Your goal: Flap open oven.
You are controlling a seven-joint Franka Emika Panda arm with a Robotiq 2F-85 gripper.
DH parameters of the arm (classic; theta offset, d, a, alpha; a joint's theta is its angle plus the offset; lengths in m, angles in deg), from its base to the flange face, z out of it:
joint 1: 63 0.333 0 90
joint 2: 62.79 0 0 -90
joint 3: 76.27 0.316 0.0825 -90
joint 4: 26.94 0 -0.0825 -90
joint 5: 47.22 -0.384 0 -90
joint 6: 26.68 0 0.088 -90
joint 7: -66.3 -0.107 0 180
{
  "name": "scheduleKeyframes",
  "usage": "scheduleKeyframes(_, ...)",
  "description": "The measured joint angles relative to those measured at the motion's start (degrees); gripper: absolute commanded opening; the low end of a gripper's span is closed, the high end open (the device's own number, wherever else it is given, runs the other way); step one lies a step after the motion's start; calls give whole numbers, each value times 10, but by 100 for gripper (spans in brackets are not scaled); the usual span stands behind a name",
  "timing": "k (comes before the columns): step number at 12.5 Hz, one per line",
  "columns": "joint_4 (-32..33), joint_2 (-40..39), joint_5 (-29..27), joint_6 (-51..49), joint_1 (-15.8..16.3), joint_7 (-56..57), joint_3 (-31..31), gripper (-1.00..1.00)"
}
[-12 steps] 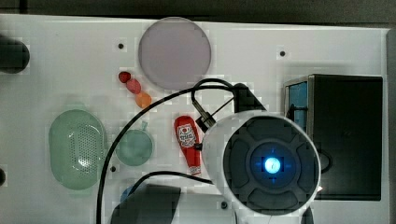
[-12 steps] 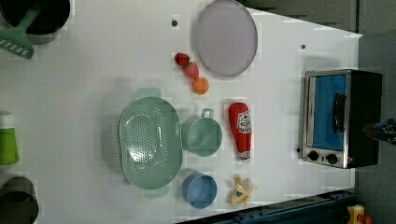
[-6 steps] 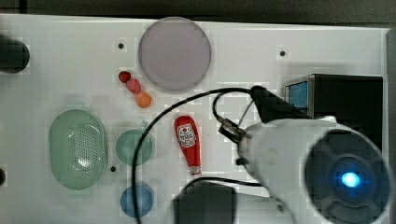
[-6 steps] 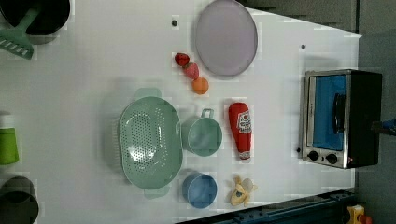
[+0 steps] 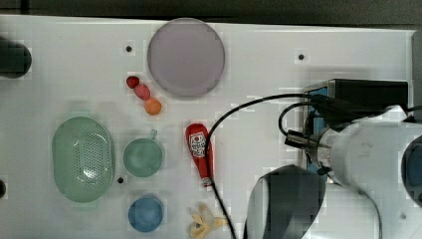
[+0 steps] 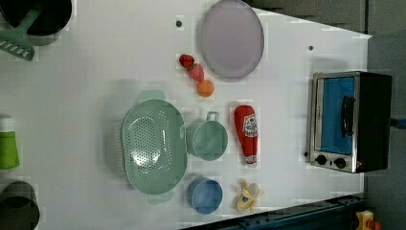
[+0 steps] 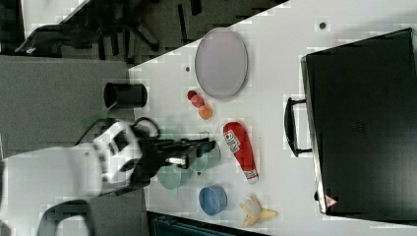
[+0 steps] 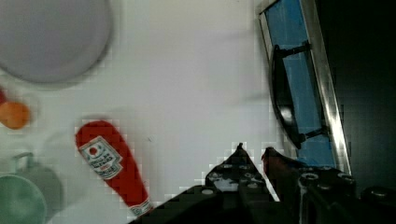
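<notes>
One oven [image 6: 352,122], door closed; one ketchup bottle [image 6: 246,133] at its 9 o'clock. The hand [image 8: 252,156], slightly parted, holds nothing; the arm hides the oven's front in the top view.

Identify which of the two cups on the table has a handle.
The green cup, beside the colander, has a handle; the blue cup has none.

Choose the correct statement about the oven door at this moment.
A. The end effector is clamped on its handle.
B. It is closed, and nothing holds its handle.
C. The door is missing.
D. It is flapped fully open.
B: the left view shows the oven door flat against the frame, its handle free.
</notes>
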Motion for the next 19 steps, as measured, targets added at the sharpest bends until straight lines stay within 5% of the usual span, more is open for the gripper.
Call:
scheduleKeyframes(8,39,-117,1,172,-17,166,-75,-65)
scheduleKeyframes(19,81,-229,1,285,-16,192,-86,-65)
